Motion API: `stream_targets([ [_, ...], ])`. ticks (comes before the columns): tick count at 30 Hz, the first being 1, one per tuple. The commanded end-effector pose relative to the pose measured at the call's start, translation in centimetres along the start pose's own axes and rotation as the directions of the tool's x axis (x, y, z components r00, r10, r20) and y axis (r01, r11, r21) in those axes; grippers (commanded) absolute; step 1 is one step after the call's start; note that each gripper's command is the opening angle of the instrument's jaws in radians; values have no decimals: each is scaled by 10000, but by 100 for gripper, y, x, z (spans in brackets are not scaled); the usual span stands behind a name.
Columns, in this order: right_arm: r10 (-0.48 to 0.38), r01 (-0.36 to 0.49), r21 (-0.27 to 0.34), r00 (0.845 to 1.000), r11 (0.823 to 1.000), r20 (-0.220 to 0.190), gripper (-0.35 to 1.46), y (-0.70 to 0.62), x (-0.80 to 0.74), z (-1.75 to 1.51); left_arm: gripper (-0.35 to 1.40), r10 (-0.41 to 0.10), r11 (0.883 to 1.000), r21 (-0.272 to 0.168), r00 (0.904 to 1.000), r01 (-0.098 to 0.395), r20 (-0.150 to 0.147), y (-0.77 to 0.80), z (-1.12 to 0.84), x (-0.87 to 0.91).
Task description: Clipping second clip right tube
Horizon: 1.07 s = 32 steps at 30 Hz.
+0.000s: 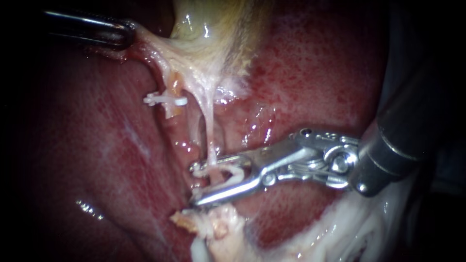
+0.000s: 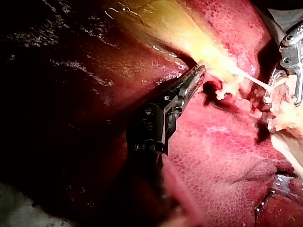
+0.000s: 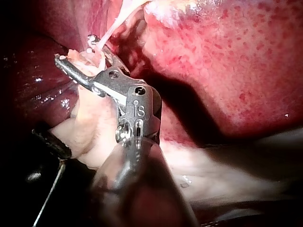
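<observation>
Straddling the right tube (image 1: 209,131), a white clip (image 1: 232,174) is held between the jaws of the right instrument (image 1: 193,184). Both jaws are seen touching the clip from two sides, with a gap kept between them by it. The right shaft is brought in from 3 o'clock, and its jaw tips are placed just below the view's centre. The right tube is seen as a thin pale strand, stretched from the gallbladder (image 1: 213,34) at 12 o'clock down to the clip.

The left instrument (image 1: 128,33) is seen at 10 o'clock. Its jaws are pressed together on the gallbladder's pale edge, which is drawn taut towards 10 o'clock. In the left wrist view the same jaws are shown closed on that edge, with the right instrument well ahead of them.

An upper clip (image 1: 167,101) is seated across the left tube (image 1: 172,90), at 11 o'clock from the held clip and apart from it. Red liver (image 1: 315,73) is spread behind everything. Pale fat (image 1: 213,228) is seen at 6 o'clock, just under the right jaws. Whether another clip is already seated on the right tube cannot be told.
</observation>
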Motion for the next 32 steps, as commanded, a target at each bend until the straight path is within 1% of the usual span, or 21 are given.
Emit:
stream_targets([
  [1,-4,4,5,10000,10000,17,40,0,-1,-1,-35,0,10000,-1,10000,0,1,0,0,0],
  [4,-12,12,37,10000,10000,37,33,-1,-2,-2,-35,0,10000,-1,10000,0,1,0,0,0],
  [8,-14,14,92,10000,10000,66,13,-3,-3,-6,-35,-1,10000,2,10000,1,1,0,0,0],
  [10,-21,18,210,9999,9998,128,-4,-4,-4,-7,-35,-2,10000,2,10000,2,0,0,0,0],
  [12,-38,33,286,9998,9996,171,-17,-4,-4,-7,-35,-2,10000,3,10000,2,0,-1,0,0],
  [13,-57,49,365,9998,9993,214,-30,-5,-4,-7,-35,-2,10000,3,10000,2,0,-1,0,0],
  [14,-72,61,428,9997,9991,249,-35,-5,-4,-7,-35,-2,10000,4,10000,2,0,-2,0,-1],
  [16,-46,26,589,9994,9983,335,-35,-5,-4,-6,-35,-2,10000,4,10000,2,0,-2,0,-1],
  [21,100,-120,603,9994,9981,343,-35,-5,-4,-6,-35,-2,10000,4,10000,2,0,-2,0,-1],
  [31,96,-115,580,9994,9983,333,-35,-3,-5,-7,-35,-3,10000,7,10000,3,-1,-2,1,-1],
  [32,-81,63,553,9995,9984,321,-24,-2,-5,-8,-35,-4,10000,8,10000,4,-1,-3,1,-1],
])
